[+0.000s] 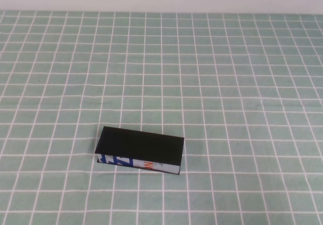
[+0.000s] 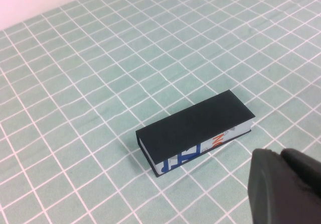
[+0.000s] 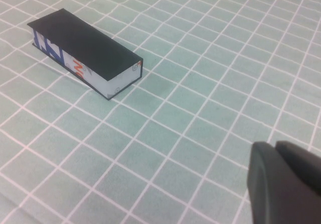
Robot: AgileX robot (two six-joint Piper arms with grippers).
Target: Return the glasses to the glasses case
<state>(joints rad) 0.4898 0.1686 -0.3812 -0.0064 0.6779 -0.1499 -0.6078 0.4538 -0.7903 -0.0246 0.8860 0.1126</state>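
Black glasses case point(image 1: 140, 145) closed, fingers together

Soft, even light fills all three views, bright without harsh glare. The glasses case point(image 1: 140, 150) throws only a faint, short shadow on the bench point(image 1: 242, 83) along its near edge. The far wall washes out pale. In the wrist views the left end effector point(image 2: 286, 186) and right end effector point(image 3: 283, 181) loom dark and blurred.
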